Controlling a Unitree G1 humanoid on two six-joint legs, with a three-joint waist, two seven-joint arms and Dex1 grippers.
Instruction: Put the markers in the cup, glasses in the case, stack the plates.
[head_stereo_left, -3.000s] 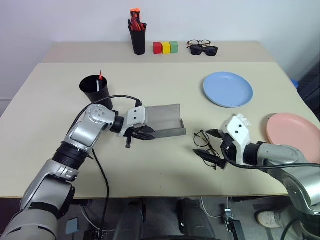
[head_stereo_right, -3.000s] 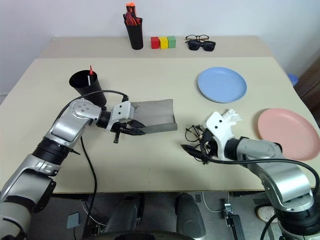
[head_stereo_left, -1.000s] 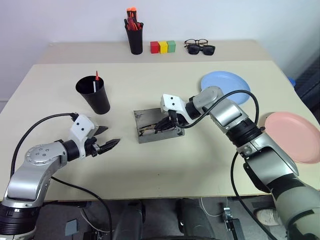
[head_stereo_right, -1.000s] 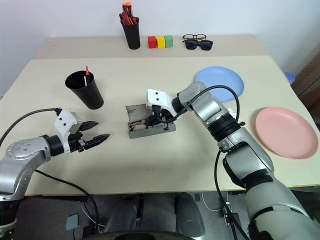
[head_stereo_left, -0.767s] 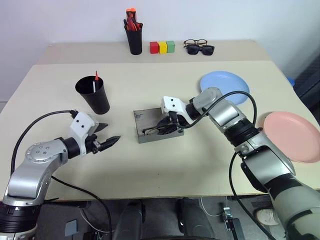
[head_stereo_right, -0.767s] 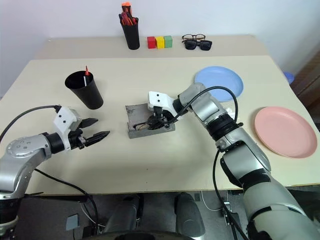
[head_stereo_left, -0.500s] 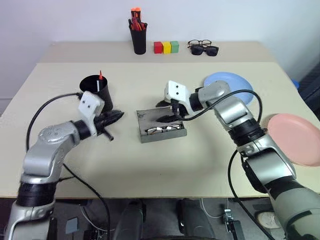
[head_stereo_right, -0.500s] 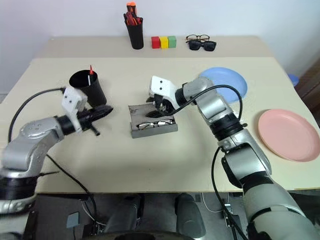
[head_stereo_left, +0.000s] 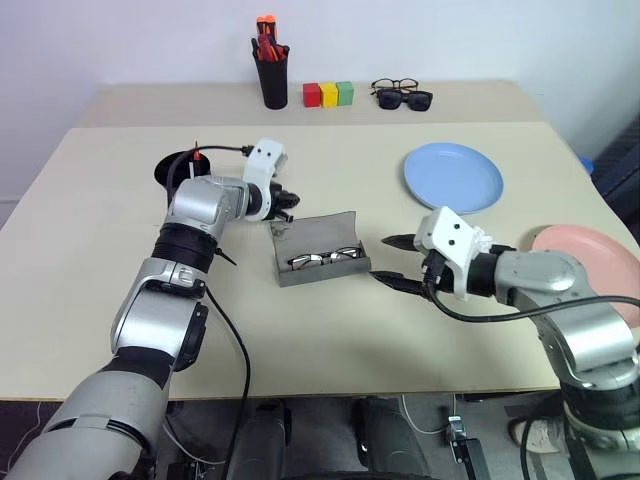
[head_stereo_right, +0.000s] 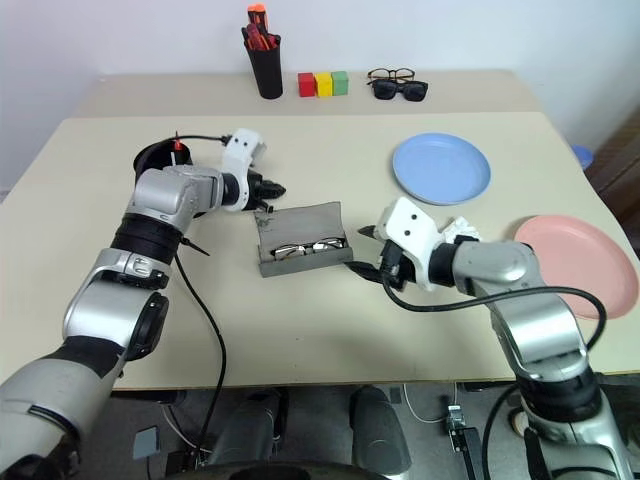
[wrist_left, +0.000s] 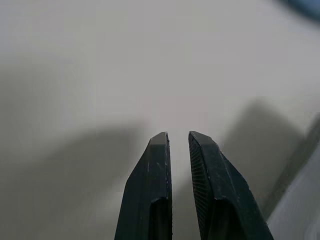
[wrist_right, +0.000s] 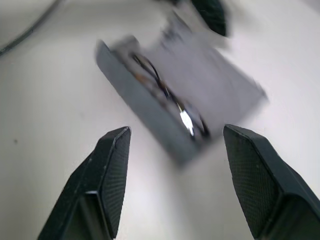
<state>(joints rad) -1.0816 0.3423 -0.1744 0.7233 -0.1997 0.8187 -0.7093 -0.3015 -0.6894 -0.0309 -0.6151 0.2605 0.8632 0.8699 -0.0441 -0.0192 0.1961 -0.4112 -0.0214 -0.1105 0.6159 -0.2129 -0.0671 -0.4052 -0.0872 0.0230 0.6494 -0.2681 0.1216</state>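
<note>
The grey case (head_stereo_left: 320, 252) lies open, its lid raised toward the closed tips of the left gripper (head_stereo_left: 288, 203) just beside its far corner, and the thin wire-rimmed glasses (head_stereo_left: 325, 258) rest folded inside it, a little ahead of the wide-spread jaws of the right gripper (head_stereo_left: 392, 261). The black cup (head_stereo_left: 180, 170) stands upright behind the left gripper's wrist, with a red-tipped marker (head_stereo_left: 197, 154) standing in it. The light blue plate (head_stereo_left: 453, 177) lies flat beyond the right gripper, and the salmon pink plate (head_stereo_left: 600, 250) lies flat behind it, at the table's right edge, well apart from the blue one.
</note>
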